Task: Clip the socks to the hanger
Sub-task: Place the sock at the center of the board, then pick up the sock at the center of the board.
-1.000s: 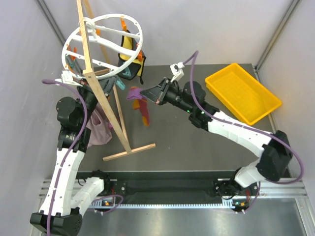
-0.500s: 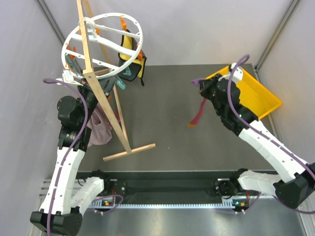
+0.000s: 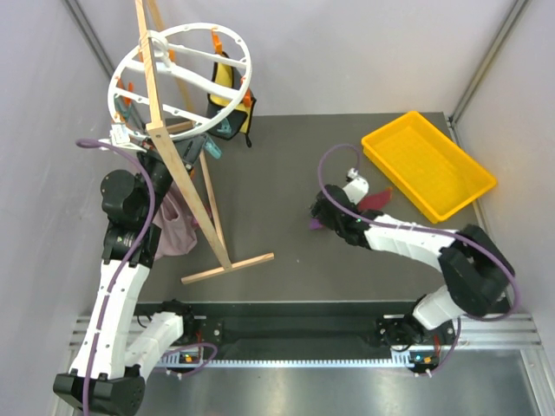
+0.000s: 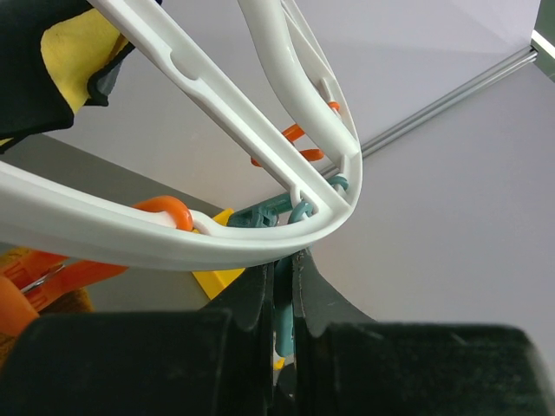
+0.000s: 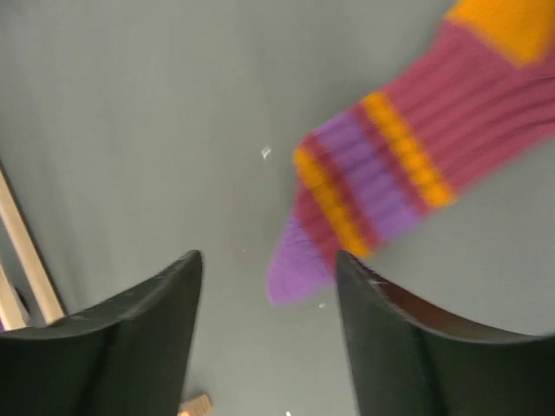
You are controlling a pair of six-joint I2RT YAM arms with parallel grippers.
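The white wheel-shaped hanger [image 3: 192,29] hangs at the back left from a wooden stand [image 3: 186,186]. My left gripper [image 3: 130,130] reaches up to the hanger rim [image 4: 260,230] and is shut on a teal clip [image 4: 286,303] below that rim. One maroon sock [image 5: 416,165] with orange and purple bands lies flat on the table. Its purple cuff [image 5: 295,264] points toward my right gripper [image 5: 267,257], which hovers low over it, open and holding nothing. In the top view my right gripper [image 3: 321,217] and arm cover the middle of the sock [image 3: 379,198].
A yellow tray [image 3: 429,160] sits at the back right. A yellow-and-black garment [image 3: 227,95] hangs on the hanger's far side. A pale mauve cloth [image 3: 173,225] hangs beside the left arm. The stand's wooden foot [image 3: 227,269] lies on the dark table [image 3: 277,173].
My right arm carried the sock from near the hanger out to the right, then came down to the table middle. Its jaws opened and the sock now lies on the table. The left arm has stayed still.
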